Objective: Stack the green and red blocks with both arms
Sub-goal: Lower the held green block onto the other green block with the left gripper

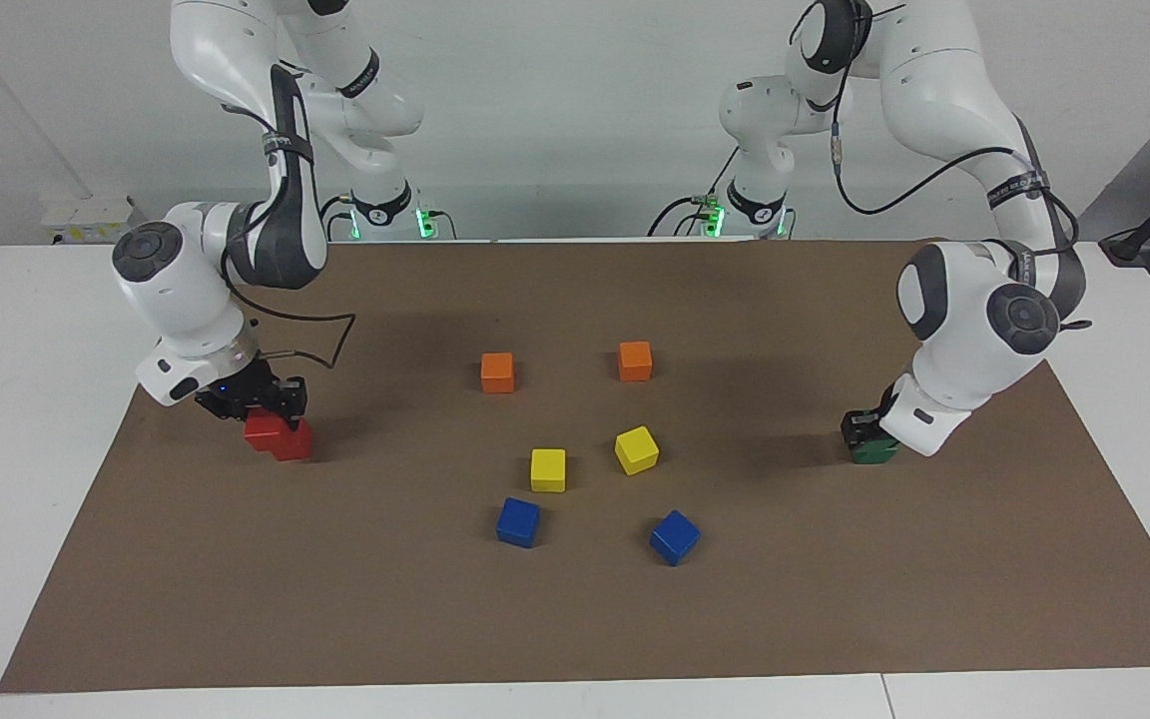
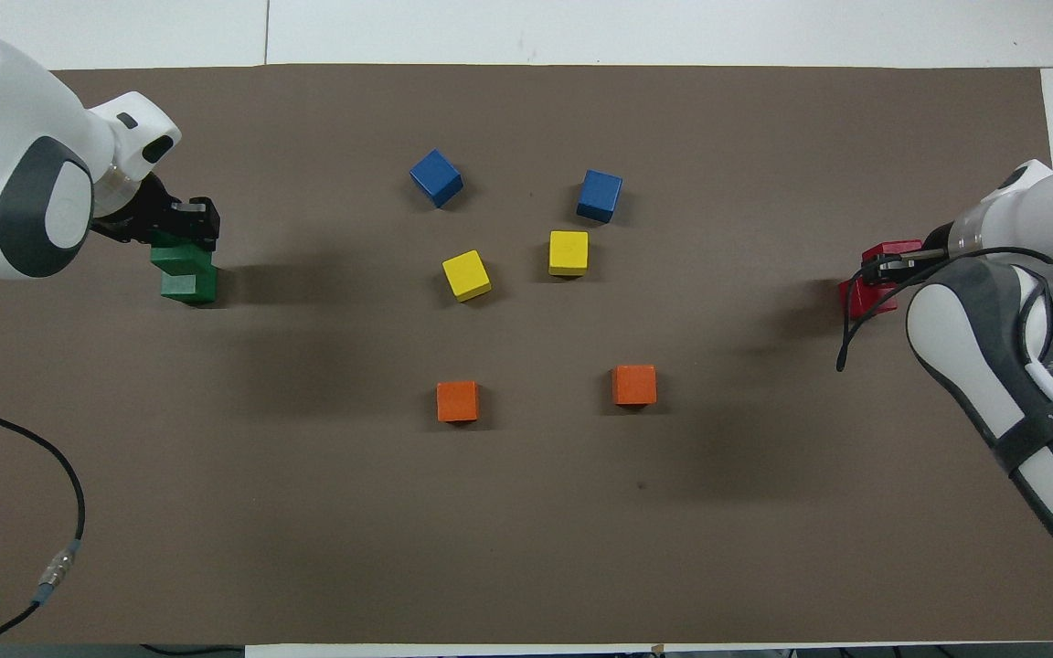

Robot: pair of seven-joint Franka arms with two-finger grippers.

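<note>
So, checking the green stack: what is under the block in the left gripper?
The other green block sits on the mat beneath the held green block in the left gripper. Whether they touch cannot be told.

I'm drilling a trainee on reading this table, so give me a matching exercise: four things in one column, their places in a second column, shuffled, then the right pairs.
Things:
1. left gripper
2. right gripper
3. orange cubes
4. blue cubes

Places:
A. farthest from the robots
B. shut on the upper red block
C. nearest the robots, mid-table
D. shut on the upper green block

Pairs: 1-D, 2-B, 3-C, 4-A
</note>
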